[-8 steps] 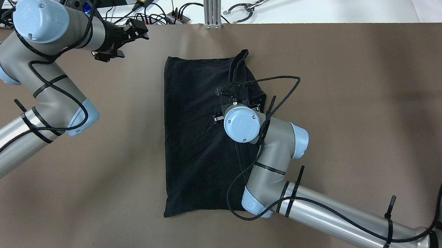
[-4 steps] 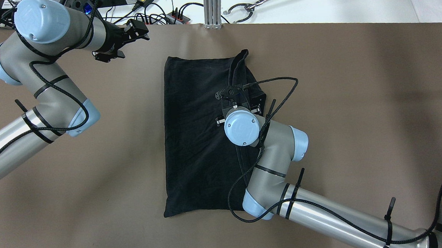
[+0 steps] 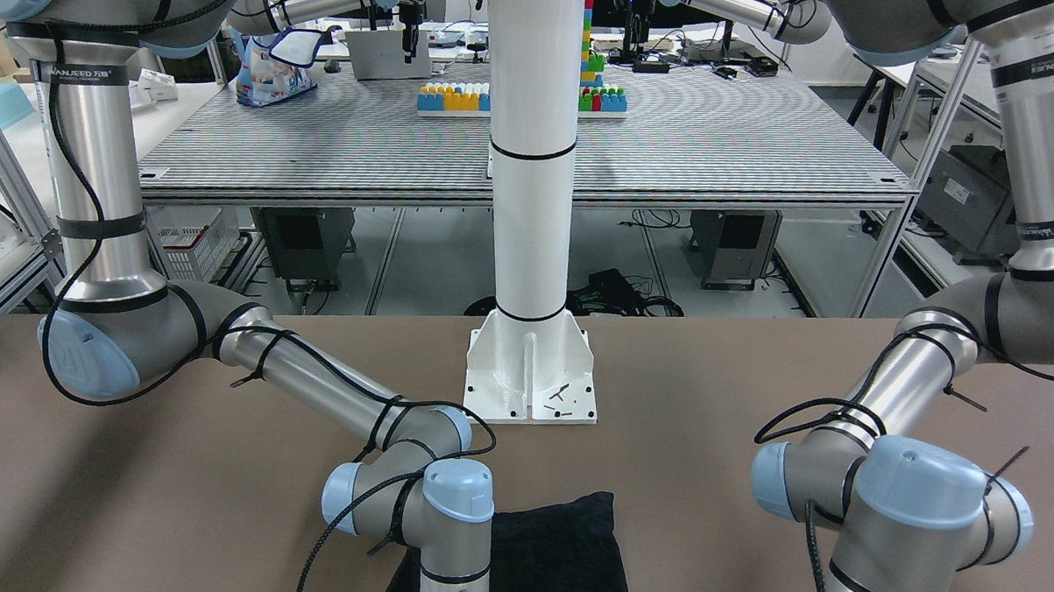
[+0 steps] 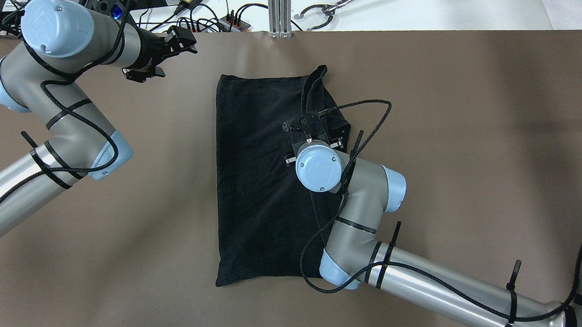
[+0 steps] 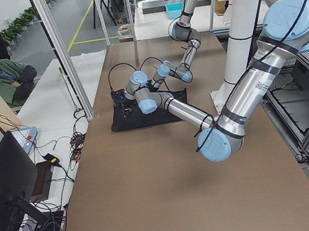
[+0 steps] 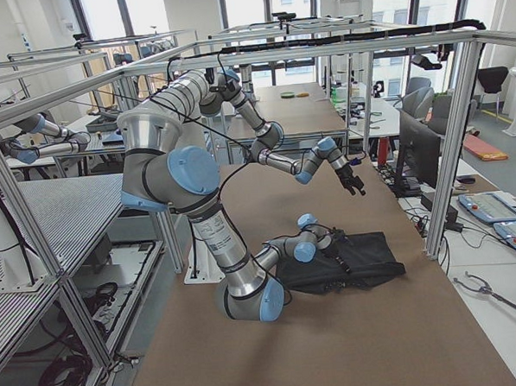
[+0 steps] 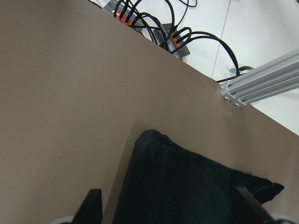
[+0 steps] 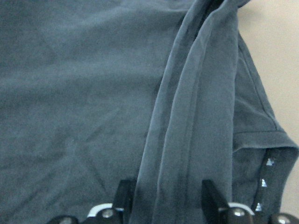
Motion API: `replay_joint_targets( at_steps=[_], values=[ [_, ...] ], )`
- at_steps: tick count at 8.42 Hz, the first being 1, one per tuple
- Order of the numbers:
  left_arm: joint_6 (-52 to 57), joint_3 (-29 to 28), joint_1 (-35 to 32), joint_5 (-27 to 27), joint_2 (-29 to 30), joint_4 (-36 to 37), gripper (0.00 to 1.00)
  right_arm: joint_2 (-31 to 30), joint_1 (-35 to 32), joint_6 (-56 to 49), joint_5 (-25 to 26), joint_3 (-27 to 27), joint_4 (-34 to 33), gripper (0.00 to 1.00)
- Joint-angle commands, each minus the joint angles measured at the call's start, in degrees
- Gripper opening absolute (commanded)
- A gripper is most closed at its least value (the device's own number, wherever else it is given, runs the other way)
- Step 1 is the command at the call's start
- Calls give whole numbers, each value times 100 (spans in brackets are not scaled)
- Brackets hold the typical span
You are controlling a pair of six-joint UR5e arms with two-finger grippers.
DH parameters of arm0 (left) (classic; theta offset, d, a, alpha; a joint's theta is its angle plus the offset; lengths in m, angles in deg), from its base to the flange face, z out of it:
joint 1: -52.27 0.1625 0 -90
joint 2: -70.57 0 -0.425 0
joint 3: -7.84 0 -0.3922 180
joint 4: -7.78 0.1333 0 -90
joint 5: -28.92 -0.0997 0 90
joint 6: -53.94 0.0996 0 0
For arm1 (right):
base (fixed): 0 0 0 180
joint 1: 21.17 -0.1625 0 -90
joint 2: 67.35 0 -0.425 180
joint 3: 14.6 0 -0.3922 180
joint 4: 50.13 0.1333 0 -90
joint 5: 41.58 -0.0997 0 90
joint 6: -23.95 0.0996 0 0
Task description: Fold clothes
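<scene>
cloth (image 4: 262, 185) lay flat mid-table (image 4: 470, 122), long side running near to far, a raised hemmed fold (image 8: 196, 116) along its right edge. right gripper (image 8: 163, 193) sat low over that fold, jaws apart with the fold between the fingers (image 8: 124, 193), not clamped. left gripper (image 4: 182, 36) hung over the far-left table, clear of the cloth, jaws wide open per the wrist view. white pillar (image 3: 531, 156) stood at the near edge.

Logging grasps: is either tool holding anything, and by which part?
The right tool straddles the black cloth's raised hemmed fold; whether it grips cannot be told. The left tool holds nothing.
</scene>
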Motion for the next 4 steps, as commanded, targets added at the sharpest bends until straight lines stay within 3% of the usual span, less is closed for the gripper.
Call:
replay_joint_targets(
  at_steps=[1,4],
  values=[
    [0,-3,0,0,11,-4,100,-8,-13,-90,0,-19,0,61],
    [-9,-12,0,0,19,5,100,-26,-57,-196,-9,-63,0,40]
  ],
)
